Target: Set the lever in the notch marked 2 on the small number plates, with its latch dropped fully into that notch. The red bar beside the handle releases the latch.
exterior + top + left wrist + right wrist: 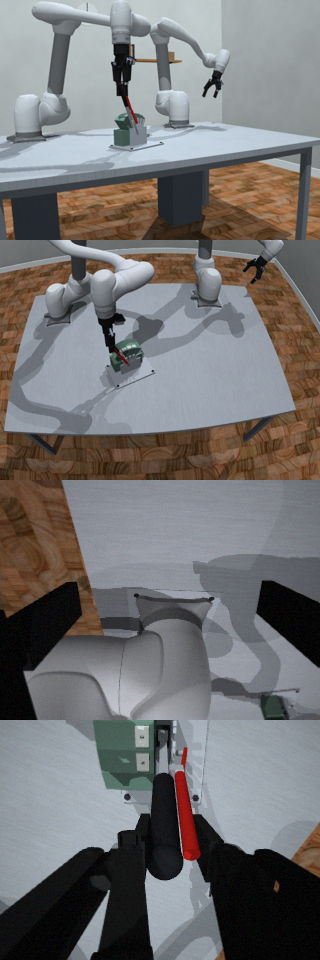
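Right claw (112, 349) (122, 94) (172, 827), clamped on black handle (124, 101) (164, 815) and red bar (120, 356) (131, 109) (187, 815) together, presumably for unlatching before a swing; left claw (249, 276) (209, 96) (169, 599), fingers apart.

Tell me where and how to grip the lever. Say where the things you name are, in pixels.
Take the black handle (124, 101) (164, 815) at its upper end, coming from above, fingers astride handle and red bar (131, 109) (186, 815): it leans upward, free-ended, and the bar runs alongside, so squeezing should press both together.
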Robot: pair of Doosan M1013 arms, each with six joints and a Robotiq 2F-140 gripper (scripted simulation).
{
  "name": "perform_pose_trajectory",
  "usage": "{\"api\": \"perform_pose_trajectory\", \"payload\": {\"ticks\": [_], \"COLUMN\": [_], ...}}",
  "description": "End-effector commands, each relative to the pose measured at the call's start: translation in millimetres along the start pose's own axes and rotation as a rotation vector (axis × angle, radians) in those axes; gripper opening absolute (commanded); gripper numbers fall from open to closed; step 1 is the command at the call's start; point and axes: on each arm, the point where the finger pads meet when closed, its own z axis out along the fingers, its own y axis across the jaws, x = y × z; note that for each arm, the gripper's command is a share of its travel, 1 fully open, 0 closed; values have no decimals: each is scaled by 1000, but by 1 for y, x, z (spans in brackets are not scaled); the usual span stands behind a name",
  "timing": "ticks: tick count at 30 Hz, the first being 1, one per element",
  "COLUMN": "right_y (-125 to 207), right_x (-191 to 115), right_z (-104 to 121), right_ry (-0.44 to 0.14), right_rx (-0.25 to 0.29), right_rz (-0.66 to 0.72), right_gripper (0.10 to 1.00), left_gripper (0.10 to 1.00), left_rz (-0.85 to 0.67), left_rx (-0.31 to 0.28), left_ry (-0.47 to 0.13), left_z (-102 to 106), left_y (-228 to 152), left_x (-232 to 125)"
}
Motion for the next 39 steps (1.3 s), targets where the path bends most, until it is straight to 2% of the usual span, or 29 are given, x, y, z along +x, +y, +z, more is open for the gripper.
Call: {"api": "perform_pose_trajectory", "payload": {"ticks": [1,39], "right_y": [0,0], "right_x": [0,7], "right_z": [-1,-3], "right_ry": [1,1], "right_rx": [-2,-2], "right_rz": [0,0], "right_gripper": [99,99], "left_gripper": [1000,1000], "left_rz": [0,0], "left_rx": [1,1], "left_ry": [1,1], "left_z": [-1,-1], "left_y": [0,0], "left_x": [0,0]}}
